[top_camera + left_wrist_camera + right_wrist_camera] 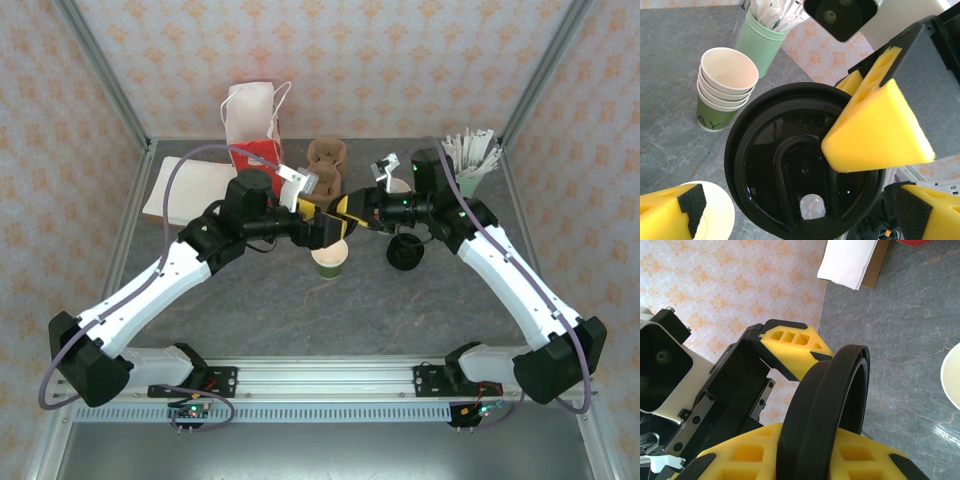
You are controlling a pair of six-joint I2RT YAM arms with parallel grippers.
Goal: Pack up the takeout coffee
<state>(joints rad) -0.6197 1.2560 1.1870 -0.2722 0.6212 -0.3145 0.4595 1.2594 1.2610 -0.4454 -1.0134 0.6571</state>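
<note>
The two arms meet nose to nose over the middle of the table [280,310]. The right pincer [358,212] is pinching a black lid [790,170] by its rim. One yellow pad [880,135] presses on the lid's top face and the other sits behind it. From the right wrist, the same lid shows edge-on, standing upright between the pads. The left pincer [325,226] is spread wide, with its fingers [670,212] on either side of that lid; I cannot tell whether they touch it.

Just toward 6 o'clock from the pincers, an open green cup [330,258] stands upright on the table, cream inside. A second black lid [405,255] lies flat near it, at the cup's 3 o'clock. A stack of green cups [720,100] stands beside a mint cup of white sticks [472,165], off at 2 o'clock. The brown pulp carrier [325,155] sits at 12 o'clock and a red-and-white bag [250,120] at 11.
</note>
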